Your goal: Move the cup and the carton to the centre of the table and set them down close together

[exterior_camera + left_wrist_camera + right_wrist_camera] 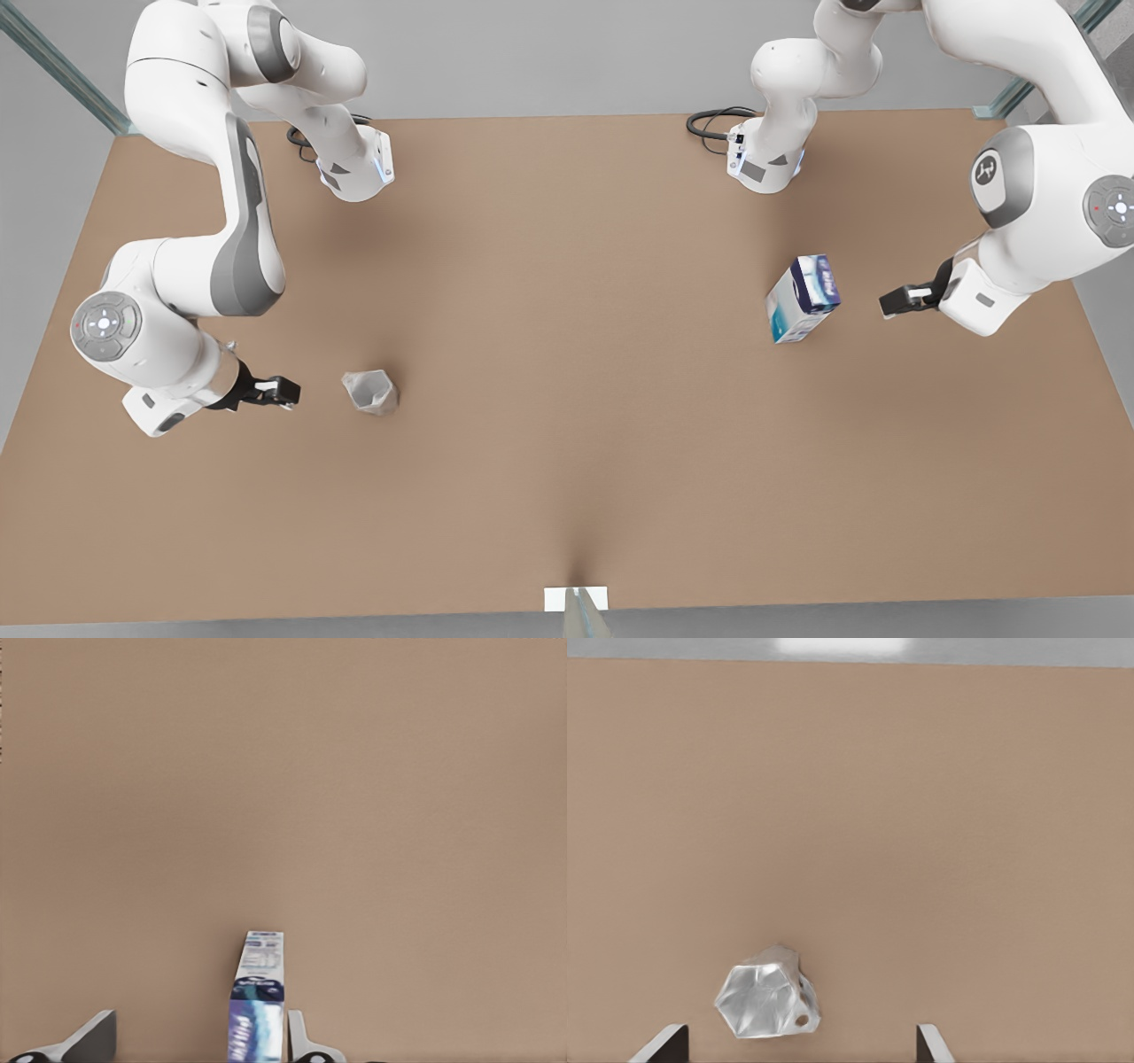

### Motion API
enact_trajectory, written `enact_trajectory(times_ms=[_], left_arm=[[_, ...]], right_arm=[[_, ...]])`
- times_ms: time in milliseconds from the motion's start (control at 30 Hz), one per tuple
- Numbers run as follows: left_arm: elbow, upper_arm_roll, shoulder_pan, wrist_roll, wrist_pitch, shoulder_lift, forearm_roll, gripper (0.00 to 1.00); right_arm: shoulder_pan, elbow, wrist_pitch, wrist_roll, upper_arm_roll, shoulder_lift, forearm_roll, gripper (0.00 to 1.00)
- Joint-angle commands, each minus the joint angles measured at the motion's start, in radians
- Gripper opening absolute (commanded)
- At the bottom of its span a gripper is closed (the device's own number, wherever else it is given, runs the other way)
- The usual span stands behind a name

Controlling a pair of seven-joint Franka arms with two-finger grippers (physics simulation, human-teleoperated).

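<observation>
Task status: neither object has been moved. Both stand on the table [567, 461], well apart from each other and to either side of its centre. Neither is gripped.

Nearest the camera, the cup [370, 392] stands toward the front view's left of the table centre. The right gripper [282, 391] sits just beside the cup on the side away from the centre, apart from it. In the right wrist view the cup [766, 1001] lies ahead of the gripper, between the lines of the two spread fingers [663, 1047], so the jaws stand wide and hold nothing.

Farther back, the carton [803, 298] stands upright toward the front view's right of the table centre. The left gripper [897, 300] is near it on the outer side, not touching. In the left wrist view the carton [259, 1001] stands between the parted fingers [89, 1038]; it appears closer to one finger, though contact there cannot be confirmed. The jaws stand wide and hold nothing.

Remaining steps: close on each object, carry both to the centre, set them down close together.

Obstructions: none lie between either object and the table centre. Black cables [713, 122] lie at the far edge by an arm base, well clear of the work area.
</observation>
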Motion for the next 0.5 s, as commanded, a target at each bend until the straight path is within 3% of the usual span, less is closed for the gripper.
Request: enact_trajectory(times_ms=[0,100,200,367,467], left_arm=[[0.0,0.0,0.0,-0.001,0.0,0.001,0.0,1.0],[-0.002,0.0,-0.002,-0.012,-0.006,0.001,0.0,1.0],[-0.026,0.0,-0.002,-0.016,-0.04,-0.003,-0.006,1.0],[-0.06,0.002,-0.014,-0.019,-0.097,-0.012,-0.001,1.0],[-0.181,0.0,-0.025,-0.03,-0.086,-0.087,-0.006,1.0]], right_arm=[[0.002,-0.004,0.0,0.002,0.0,0.003,0.001,1.0],[0.055,-0.044,0.023,0.013,0.011,0.116,0.027,1.0],[0.155,-0.165,0.121,0.05,0.011,0.113,0.035,1.0],[0.166,-0.355,0.258,0.063,0.011,0.089,0.035,1.0],[0.172,-0.423,0.313,0.062,0.011,0.087,0.034,1.0]])
